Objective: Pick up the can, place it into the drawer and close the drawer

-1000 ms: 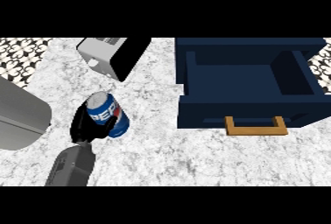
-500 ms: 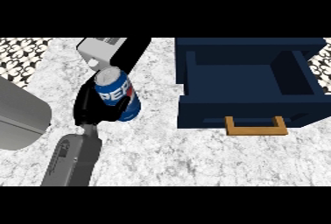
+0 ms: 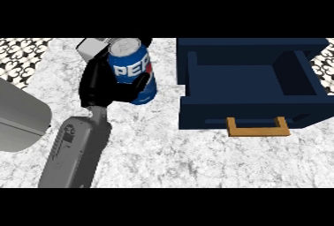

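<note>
While left hand (image 3: 103,86) grips blue can (image 3: 130,66), fingers and thumb curled round its lower half, can leans slightly, silver top toward view's upper edge. Can sits left of drawer (image 3: 248,112), apart from it, over marble desk (image 3: 189,154); contact with desk cannot be told. Grey forearm (image 3: 75,152) enters from lower left. Drawer navy, pulled open, tan handle (image 3: 257,130) on near front wall. Grey rounded object (image 3: 20,117) at left edge. Pale box (image 3: 90,46) partly hidden behind can.
</note>
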{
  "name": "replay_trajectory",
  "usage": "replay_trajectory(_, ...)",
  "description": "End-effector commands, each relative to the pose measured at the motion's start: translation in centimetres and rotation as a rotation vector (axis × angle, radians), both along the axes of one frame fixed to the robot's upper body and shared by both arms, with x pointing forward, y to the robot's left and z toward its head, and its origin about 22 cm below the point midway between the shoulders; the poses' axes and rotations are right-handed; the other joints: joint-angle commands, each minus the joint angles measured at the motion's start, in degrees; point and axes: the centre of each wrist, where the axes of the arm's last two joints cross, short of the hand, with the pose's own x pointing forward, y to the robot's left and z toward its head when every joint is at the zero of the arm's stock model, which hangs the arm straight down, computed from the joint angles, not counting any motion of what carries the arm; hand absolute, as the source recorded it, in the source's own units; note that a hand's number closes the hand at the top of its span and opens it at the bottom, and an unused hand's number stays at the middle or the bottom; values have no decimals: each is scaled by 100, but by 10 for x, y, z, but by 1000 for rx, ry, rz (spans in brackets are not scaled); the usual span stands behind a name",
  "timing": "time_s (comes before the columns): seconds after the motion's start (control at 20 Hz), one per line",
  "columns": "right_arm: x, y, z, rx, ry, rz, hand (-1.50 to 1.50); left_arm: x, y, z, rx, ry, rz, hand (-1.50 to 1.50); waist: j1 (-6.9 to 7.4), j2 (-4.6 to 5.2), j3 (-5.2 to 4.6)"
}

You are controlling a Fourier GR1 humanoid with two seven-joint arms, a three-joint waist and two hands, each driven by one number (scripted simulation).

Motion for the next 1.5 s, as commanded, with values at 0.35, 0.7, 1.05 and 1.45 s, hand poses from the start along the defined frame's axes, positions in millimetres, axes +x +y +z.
replay_trajectory(0.35, -1, -5, -9, 13, 2, 12, -150, 33, -52, 65, 26, -14, -23, 150, -62, 8, 0)
replay_trajectory(0.7, 0, -2, -3, 20, 7, 10, -150, 48, -82, 76, 35, -20, -19, 150, -77, 13, -1)
replay_trajectory(1.05, 15, 13, 11, 4, -5, 18, -150, 65, -123, 105, 77, -28, 10, 150, -124, 38, -2)
replay_trajectory(1.45, 16, 6, 1, -11, -16, 22, -150, 71, -142, 100, 68, 4, -18, 150, -220, 49, 2)
